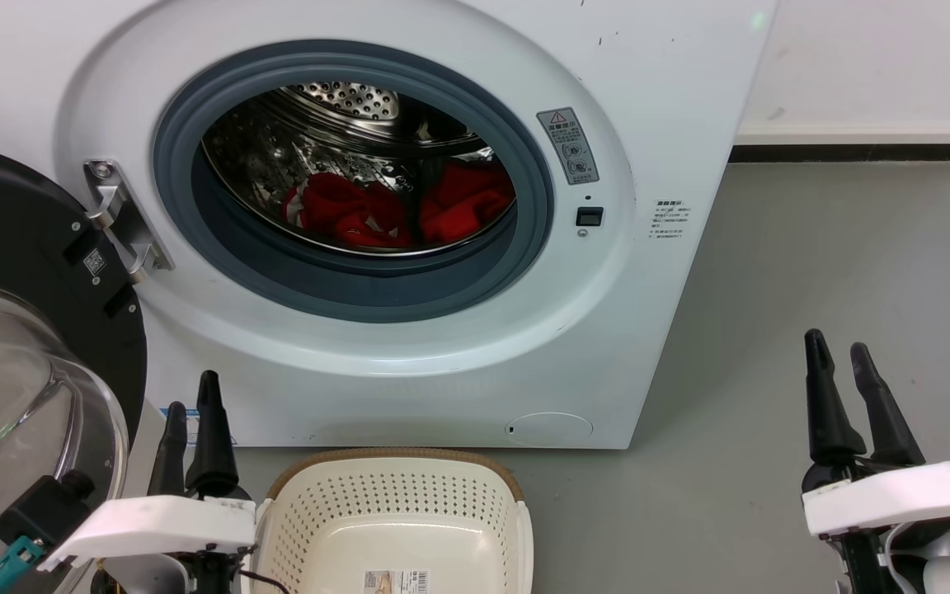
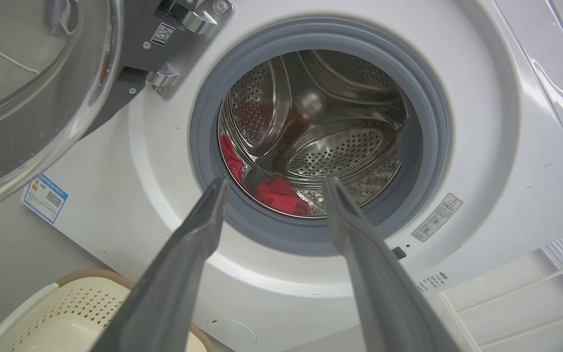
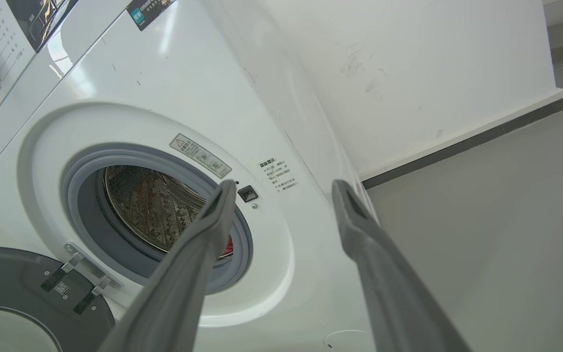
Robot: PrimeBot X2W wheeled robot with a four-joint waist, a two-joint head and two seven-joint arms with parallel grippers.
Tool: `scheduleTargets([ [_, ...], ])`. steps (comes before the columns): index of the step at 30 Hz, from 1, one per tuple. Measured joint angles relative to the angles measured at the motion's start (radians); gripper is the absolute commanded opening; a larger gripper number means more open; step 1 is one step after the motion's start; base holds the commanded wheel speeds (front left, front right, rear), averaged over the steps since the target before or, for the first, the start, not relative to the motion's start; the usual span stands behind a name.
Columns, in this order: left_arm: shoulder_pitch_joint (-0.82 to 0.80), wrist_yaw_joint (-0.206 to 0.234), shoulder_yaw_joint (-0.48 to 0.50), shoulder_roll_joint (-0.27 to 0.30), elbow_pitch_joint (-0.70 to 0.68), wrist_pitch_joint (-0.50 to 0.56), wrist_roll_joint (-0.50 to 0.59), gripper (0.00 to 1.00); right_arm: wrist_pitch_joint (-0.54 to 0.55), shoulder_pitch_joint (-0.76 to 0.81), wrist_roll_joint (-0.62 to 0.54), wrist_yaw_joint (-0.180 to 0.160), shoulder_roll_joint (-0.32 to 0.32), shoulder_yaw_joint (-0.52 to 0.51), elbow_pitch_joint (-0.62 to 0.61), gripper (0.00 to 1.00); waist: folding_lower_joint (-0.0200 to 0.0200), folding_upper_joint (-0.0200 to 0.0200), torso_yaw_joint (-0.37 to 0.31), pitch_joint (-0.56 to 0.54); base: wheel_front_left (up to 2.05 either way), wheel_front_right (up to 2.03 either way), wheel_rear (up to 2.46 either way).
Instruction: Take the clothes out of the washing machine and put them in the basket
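Your left gripper point(image 1: 192, 396) hovers low before the washing machine point(image 1: 442, 388), below its opening, fingers point(image 2: 184, 264) spread with nothing between them. Your right gripper point(image 1: 837, 342) stands off the machine's right front corner above the floor point(image 1: 813, 247), likewise spread and empty. Both red clothes point(image 1: 359, 213) lie side by side at the bottom of the machine's drum point(image 1: 343, 103), well apart from either gripper; in the left wrist view you see a red fold inside, between the two fingers. The machine's door point(image 1: 21, 247) hangs swung wide at its left side. The basket point(image 1: 392, 495) sits on the floor just before the machine's front, empty, right beside your left gripper.
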Motion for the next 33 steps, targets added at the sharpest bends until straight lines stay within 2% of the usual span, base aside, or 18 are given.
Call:
scheduleTargets([
  [11,0.028,-0.021,-0.045,0.000,-0.015,-0.032,0.166,1.00,-0.034,0.011,-0.168,0.000,-0.001,0.038,-0.012,1.00,0.0000,0.0000,-0.002,0.000,0.00,0.00,0.00],
  [16,0.038,0.005,-0.058,0.001,-0.004,-0.045,0.239,1.00,-0.048,0.014,-0.244,0.000,-0.001,0.041,-0.025,1.00,0.0000,0.0000,-0.001,-0.002,0.00,0.00,0.00],
  [33,0.052,0.018,-0.141,0.002,-0.041,-0.087,0.511,1.00,-0.090,0.032,-0.464,0.000,-0.003,0.043,-0.013,1.00,0.0000,0.0000,-0.003,-0.003,0.00,0.00,0.00],
])
